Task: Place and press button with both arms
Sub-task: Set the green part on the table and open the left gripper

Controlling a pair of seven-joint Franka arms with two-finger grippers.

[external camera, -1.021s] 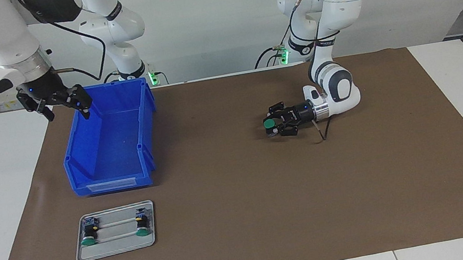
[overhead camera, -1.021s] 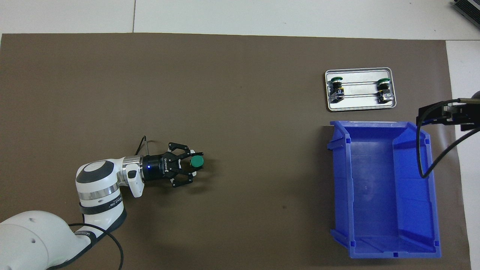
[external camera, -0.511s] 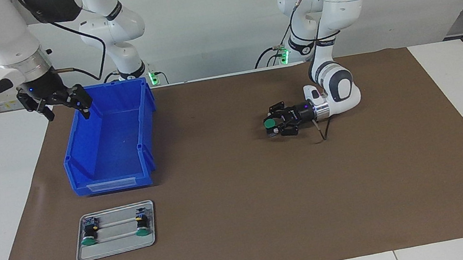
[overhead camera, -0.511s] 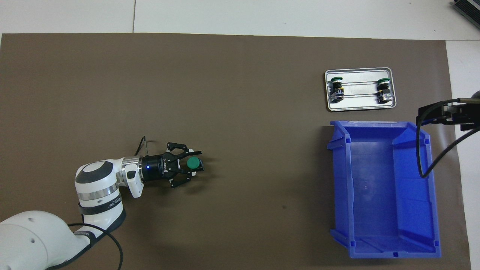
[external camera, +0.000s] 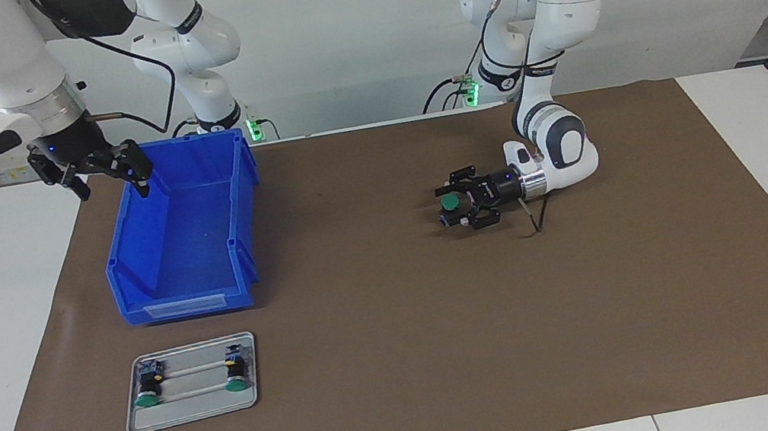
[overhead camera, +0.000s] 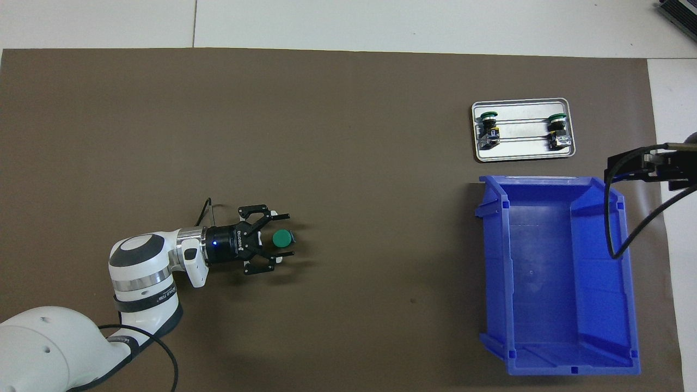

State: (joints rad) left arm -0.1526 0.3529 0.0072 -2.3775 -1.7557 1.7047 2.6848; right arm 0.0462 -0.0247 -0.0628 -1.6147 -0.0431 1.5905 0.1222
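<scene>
Overhead view: left tool (overhead camera: 284, 235) apart round upright button (overhead camera: 281, 238), right tool (external camera: 108, 174) apart over bin (external camera: 185, 231)

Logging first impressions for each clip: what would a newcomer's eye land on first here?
Probably the big blue bin at the right arm's end of the table, with the right gripper raised over its rim. Next, the green-capped button standing on the brown mat between the open fingers of the left gripper.

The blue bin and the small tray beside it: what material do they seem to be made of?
The blue bin looks like moulded plastic: uniform colour, slight gloss, ribbed corners. The tray looks like bare metal, perhaps aluminium or steel: silver-grey, matte sheen, rolled rim. Neither is certain from looks alone.
</scene>
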